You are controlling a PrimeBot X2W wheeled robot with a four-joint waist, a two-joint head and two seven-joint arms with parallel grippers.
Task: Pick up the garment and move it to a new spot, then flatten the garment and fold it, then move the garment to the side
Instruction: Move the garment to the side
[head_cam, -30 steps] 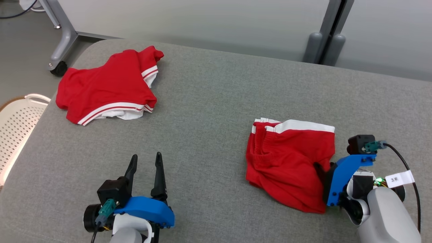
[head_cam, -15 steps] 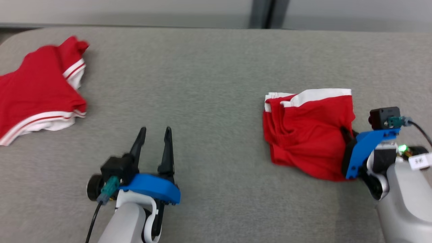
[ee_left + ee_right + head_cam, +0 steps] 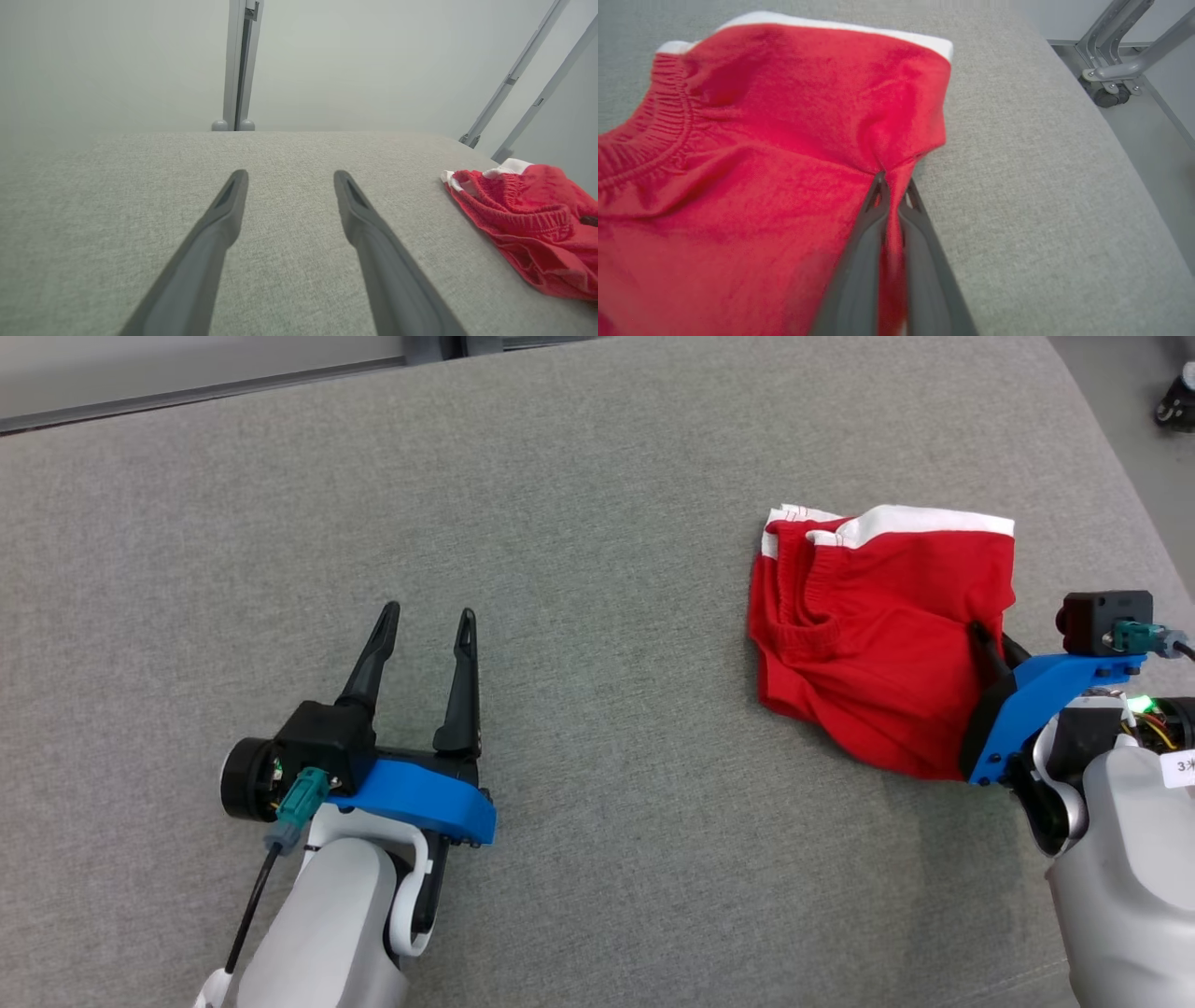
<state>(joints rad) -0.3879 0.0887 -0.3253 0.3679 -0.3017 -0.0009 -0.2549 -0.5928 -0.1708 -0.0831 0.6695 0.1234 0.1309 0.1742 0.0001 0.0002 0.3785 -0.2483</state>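
Observation:
A folded red garment (image 3: 868, 635) with a white band along its far edge lies at the right of the grey padded table (image 3: 597, 476). My right gripper (image 3: 982, 639) is shut on the garment's right edge; the right wrist view has red cloth (image 3: 761, 154) pinched between the two closed fingers (image 3: 866, 242). My left gripper (image 3: 427, 616) rests open over bare table at the lower left, far from the cloth. The left wrist view puts the garment (image 3: 528, 219) at its right, beyond the spread fingers (image 3: 219, 219).
The table's rounded right edge (image 3: 1111, 457) runs just beyond the garment, with floor and a castor (image 3: 1174, 406) past it. Grey metal frame legs (image 3: 1115, 46) stand off that corner. A wall post (image 3: 239, 65) rises behind the table's far edge.
My right gripper has closed on the garment's right edge. The head camera has swung right, so the second red garment and the basket have left its view. The left gripper stays open.

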